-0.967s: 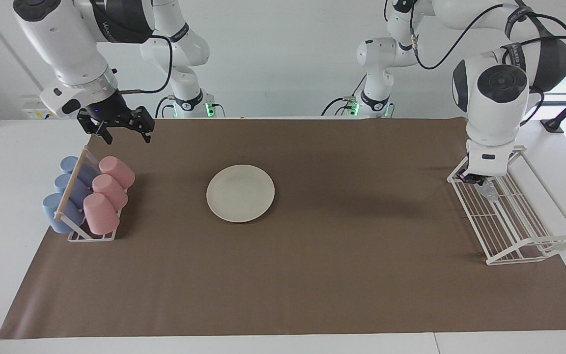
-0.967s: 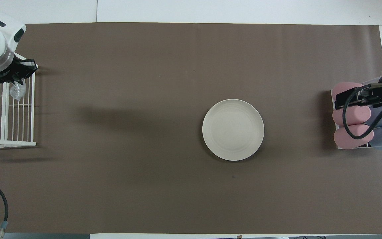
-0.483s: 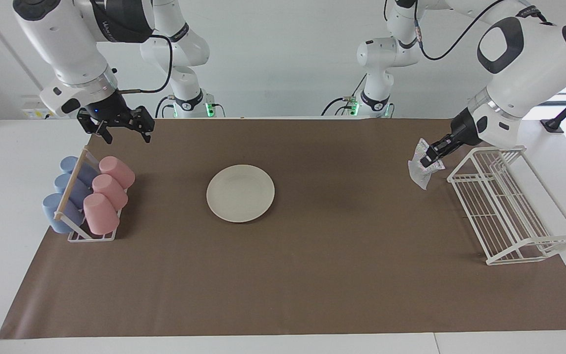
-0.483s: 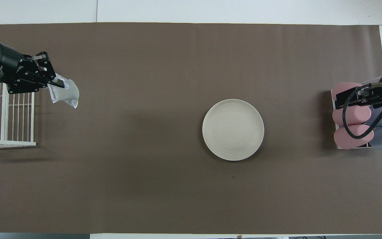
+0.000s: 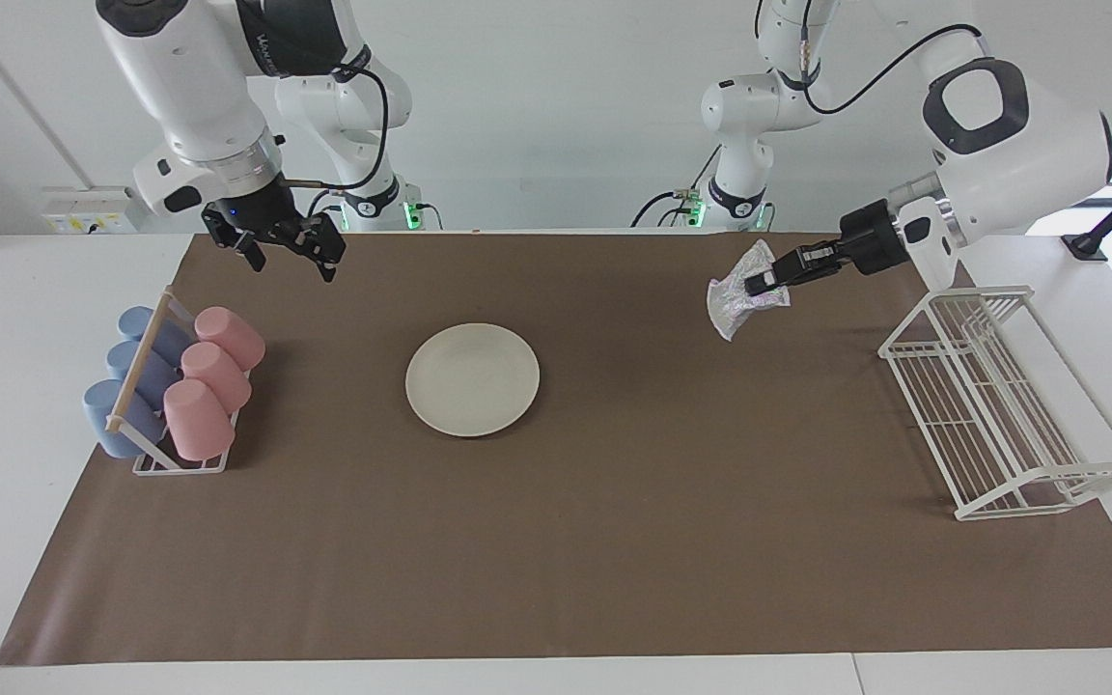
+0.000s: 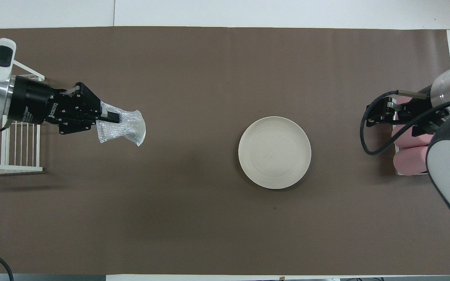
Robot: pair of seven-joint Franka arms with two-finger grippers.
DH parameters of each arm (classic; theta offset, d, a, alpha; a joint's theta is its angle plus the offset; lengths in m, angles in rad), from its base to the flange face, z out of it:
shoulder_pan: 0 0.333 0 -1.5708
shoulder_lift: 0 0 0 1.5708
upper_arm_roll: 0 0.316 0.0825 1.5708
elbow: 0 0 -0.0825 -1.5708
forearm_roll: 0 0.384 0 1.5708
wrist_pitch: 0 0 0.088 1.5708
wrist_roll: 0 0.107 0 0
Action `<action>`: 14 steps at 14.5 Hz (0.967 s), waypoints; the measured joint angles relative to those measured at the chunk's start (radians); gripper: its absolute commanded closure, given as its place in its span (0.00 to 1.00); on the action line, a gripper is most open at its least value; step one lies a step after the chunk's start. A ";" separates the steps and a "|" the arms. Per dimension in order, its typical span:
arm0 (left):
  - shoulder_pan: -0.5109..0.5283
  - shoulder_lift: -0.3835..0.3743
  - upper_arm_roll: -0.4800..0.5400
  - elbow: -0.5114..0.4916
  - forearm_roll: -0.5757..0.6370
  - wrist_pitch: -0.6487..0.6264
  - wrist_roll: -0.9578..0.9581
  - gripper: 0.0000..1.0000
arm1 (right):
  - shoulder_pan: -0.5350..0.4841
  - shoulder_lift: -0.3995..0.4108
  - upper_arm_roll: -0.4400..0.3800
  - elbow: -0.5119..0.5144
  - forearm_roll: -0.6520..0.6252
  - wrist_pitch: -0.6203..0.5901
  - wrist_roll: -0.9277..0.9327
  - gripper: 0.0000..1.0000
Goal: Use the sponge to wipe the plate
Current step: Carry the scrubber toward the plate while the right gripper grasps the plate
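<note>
While the left gripper [image 5: 766,283] clamps the sponge [image 5: 736,298], right gripper [image 5: 288,257] gapes beside cup rack [image 5: 158,405].

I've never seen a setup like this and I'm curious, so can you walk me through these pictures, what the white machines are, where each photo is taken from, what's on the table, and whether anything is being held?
The white machines are two robot arms, each ending in a two-finger gripper. One picture is taken from across the table, facing the arms; the other looks down from above the middle of the table.

A brown mat covers the table. On it lie a cream plate, a rack of pink and blue cups at the right arm's end, and a white wire rack at the left arm's end.

The left gripper is shut on a silvery sponge, held in the air over the mat between the wire rack and the plate. The right gripper is open, holds nothing, and hangs over the mat's edge near the cups.
</note>
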 measured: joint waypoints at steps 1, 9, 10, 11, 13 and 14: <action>0.000 -0.041 0.000 -0.093 -0.070 0.023 0.067 1.00 | 0.002 -0.001 0.009 0.000 0.000 -0.013 0.047 0.00; -0.083 -0.152 -0.011 -0.438 -0.460 0.101 0.418 1.00 | 0.002 -0.019 0.080 0.000 0.272 -0.099 0.684 0.00; -0.096 -0.159 -0.011 -0.476 -0.491 0.108 0.469 1.00 | 0.002 -0.023 0.102 0.000 0.315 -0.095 0.801 0.00; -0.103 -0.163 -0.012 -0.506 -0.528 0.109 0.510 1.00 | 0.002 -0.026 0.125 0.000 0.350 -0.080 0.903 0.00; -0.125 -0.171 -0.011 -0.558 -0.615 0.111 0.591 1.00 | 0.004 -0.029 0.175 -0.006 0.405 -0.026 1.080 0.00; -0.141 -0.177 -0.012 -0.575 -0.642 0.118 0.609 1.00 | 0.004 -0.033 0.197 -0.011 0.419 -0.002 1.138 0.00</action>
